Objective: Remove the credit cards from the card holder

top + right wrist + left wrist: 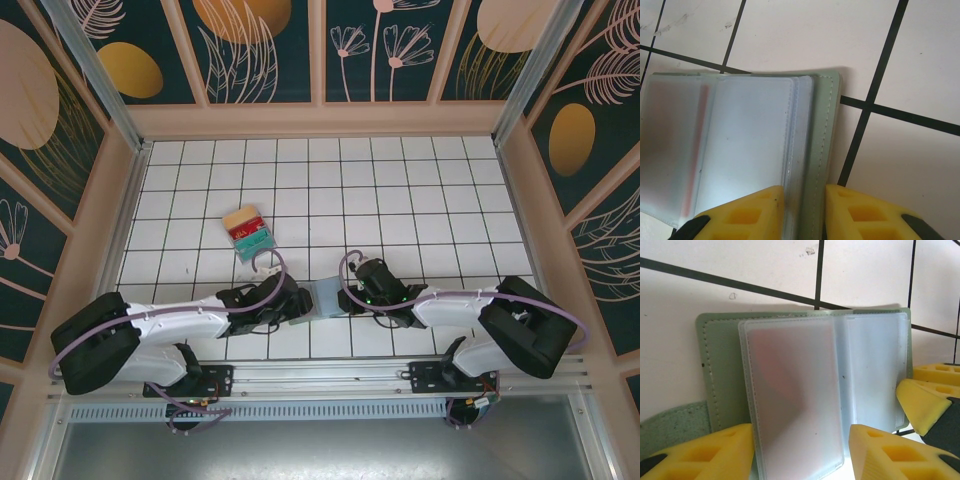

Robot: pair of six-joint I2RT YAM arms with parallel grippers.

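**Two grippers meet at an open card holder**

Two arms reach inward over the white tiled table [420,200] and meet near its front edge; between them lies the card holder [328,297], grey-green, spread open and flat on the tiles.

From the right wrist we see the right gripper [805,192] clamped on the holder's right-hand edge; its yellow fingers [747,212] sit close together, with the stitched green cover [822,140] and the ends of the clear sleeves pinched between them; the same fingers show at the right border of the left wrist view, touching that edge.

From the left wrist we see the left gripper [800,440] with its jaws apart; one yellow finger [705,452] sits on each side of a frosted plastic sleeve [790,390] that runs down between them; we cannot tell whether either finger presses on it; we see nothing held.

Some pinkish-red tint shows through that frosted sleeve, and from the right wrist it reads as a thin red strip [700,125]; it is too blurred for us to name.

Well apart from the holder, farther back and to the left, a stack of cards [247,232] lies fanned on the tiles; we make out tan, red and teal faces.
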